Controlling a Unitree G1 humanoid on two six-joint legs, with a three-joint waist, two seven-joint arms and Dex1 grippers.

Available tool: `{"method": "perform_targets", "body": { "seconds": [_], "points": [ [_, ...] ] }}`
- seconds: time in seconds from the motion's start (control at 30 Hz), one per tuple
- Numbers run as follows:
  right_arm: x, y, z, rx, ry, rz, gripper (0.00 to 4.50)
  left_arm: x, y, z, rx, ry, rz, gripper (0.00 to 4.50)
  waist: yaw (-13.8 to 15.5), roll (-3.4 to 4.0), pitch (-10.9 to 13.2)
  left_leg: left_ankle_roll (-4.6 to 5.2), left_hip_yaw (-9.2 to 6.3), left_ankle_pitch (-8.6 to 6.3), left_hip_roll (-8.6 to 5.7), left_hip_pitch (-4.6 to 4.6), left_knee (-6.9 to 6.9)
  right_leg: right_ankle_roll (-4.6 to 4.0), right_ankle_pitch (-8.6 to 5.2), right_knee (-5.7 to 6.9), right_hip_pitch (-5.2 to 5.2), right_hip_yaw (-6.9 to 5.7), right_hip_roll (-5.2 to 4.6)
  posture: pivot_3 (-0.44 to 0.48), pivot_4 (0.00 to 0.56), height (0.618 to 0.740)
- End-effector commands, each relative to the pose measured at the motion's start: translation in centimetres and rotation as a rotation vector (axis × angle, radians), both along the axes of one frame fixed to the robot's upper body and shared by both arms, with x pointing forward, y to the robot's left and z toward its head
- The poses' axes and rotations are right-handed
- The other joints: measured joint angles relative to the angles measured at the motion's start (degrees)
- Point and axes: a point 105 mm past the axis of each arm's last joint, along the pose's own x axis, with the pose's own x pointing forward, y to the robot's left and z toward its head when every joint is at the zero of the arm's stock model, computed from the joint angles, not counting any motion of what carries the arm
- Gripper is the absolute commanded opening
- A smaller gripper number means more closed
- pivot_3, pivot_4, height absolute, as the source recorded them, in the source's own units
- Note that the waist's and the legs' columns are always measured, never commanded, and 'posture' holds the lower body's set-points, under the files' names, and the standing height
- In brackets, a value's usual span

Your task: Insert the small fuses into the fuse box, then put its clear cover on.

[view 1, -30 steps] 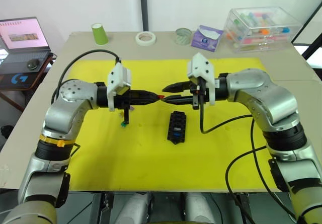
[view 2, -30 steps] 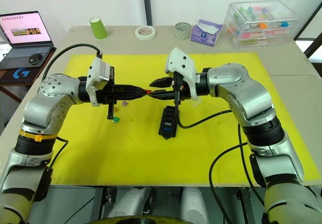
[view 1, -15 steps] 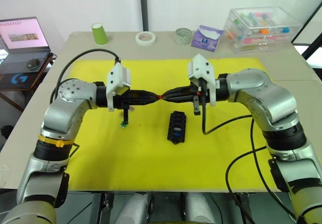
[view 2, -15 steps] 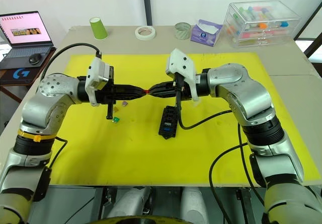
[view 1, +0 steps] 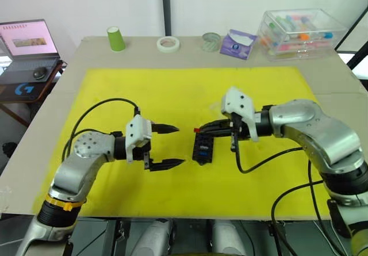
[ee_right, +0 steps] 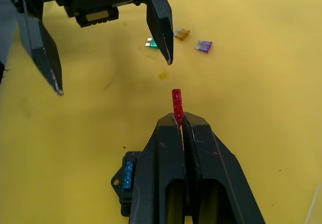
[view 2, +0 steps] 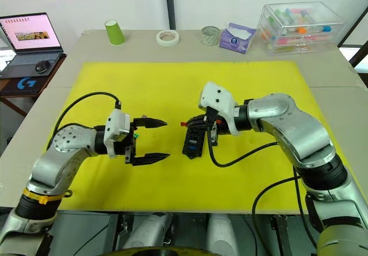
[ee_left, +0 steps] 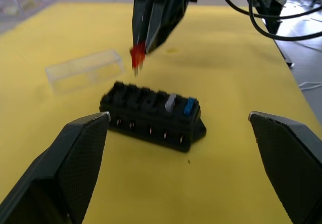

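The right end effector [ee_right: 178,119] has its fingers pressed together on a red fuse [ee_right: 176,104], which projects from the fingertips. It hangs just above the far end of the fuse box [view 1: 203,146]. The box lies on the yellow mat [view 1: 172,89] near the desk centre, long axis running near to far.

The box already carries a grey fuse [ee_left: 170,101] and a blue fuse [ee_left: 188,106] in adjacent slots (toward one end of the row). The remaining slots visible in the left wrist view are empty.

The left end effector [view 1: 168,146] is spread wide, holding nothing, and sits left of the box, apart from it.

Green [ee_right: 151,44], amber [ee_right: 181,33] and purple [ee_right: 204,46] fuses lie loose on the mat, beyond the left end effector.

The clear cover [ee_left: 84,71] lies flat on the mat beyond the far end of the box, apart from it.
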Motion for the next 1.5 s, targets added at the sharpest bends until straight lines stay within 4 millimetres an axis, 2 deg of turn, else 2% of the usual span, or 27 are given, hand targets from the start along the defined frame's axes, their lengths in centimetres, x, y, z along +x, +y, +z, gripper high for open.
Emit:
{"method": "perform_targets", "body": {
  "seconds": [0.03, 0.17, 0.3, 0.83, 1.07, 1.27, 1.5],
  "points": [
    [-0.3, -0.6, 0.1, -0.065, -0.052, -0.015, 0.0, -0.5, -0.7, -0.2, -0.009, -0.027, 0.008, 4.49, 0.1, 0.0, 0.0, 0.0, 0.02, 0.0, 0.0, 0.0, -0.01, 0.0, 0.0, 0.0, -0.01, 0.01, 0.0, 0.0, 0.15, 0.74],
    [-0.1, -1.3, -0.9, -0.128, -0.051, -0.014, 0.0, -0.2, -1.0, -0.2, 0.006, -0.05, 0.009, 4.49, 0.4, 0.0, 0.0, 0.0, 0.03, 0.0, 0.0, 0.01, -0.02, 0.0, 0.0, 0.0, -0.03, 0.02, 0.01, 0.0, 0.15, 0.74],
    [0.0, -1.2, -1.5, -0.127, -0.038, -0.023, 0.0, 0.3, -1.3, 0.0, 0.001, -0.055, 0.023, 4.49, 0.7, 0.0, 0.0, 0.0, 0.06, 0.0, 0.0, 0.01, -0.01, 0.02, 0.01, -0.01, -0.02, 0.03, 0.0, 0.0, 0.15, 0.74],
    [0.3, -1.5, -3.3, -0.162, -0.014, -0.037, 0.0, 0.4, -1.1, -0.6, 0.017, -0.054, 0.015, 4.49, 0.8, 0.0, 0.0, 0.01, 0.08, 0.0, 0.0, 0.02, -0.01, 0.04, 0.03, -0.03, -0.01, 0.05, 0.01, 0.0, 0.15, 0.74],
    [0.2, -1.5, -3.4, -0.162, -0.014, -0.032, 0.0, 0.6, -1.0, -0.5, 0.019, -0.057, 0.014, 4.49, 0.8, 0.0, 0.0, 0.01, 0.08, 0.0, 0.0, 0.03, -0.01, 0.04, 0.03, -0.03, -0.01, 0.05, 0.01, 0.0, 0.15, 0.74],
    [0.4, -1.1, -2.3, -0.122, -0.03, -0.035, 0.0, 0.6, -1.2, -0.3, 0.02, -0.056, 0.006, 4.49, 0.8, 0.0, 0.0, 0.01, 0.08, 0.0, 0.0, 0.03, -0.01, 0.04, 0.03, -0.03, 0.0, 0.05, 0.01, 0.0, 0.15, 0.74],
    [0.1, -1.2, -2.1, -0.13, -0.021, -0.024, 0.0, 0.9, -1.2, -0.3, 0.02, -0.06, 0.006, 4.49, 0.8, 0.0, 0.0, 0.01, 0.08, 0.0, 0.0, 0.02, -0.01, 0.04, 0.03, -0.03, -0.01, 0.05, 0.01, 0.0, 0.15, 0.74]
  ]
}}
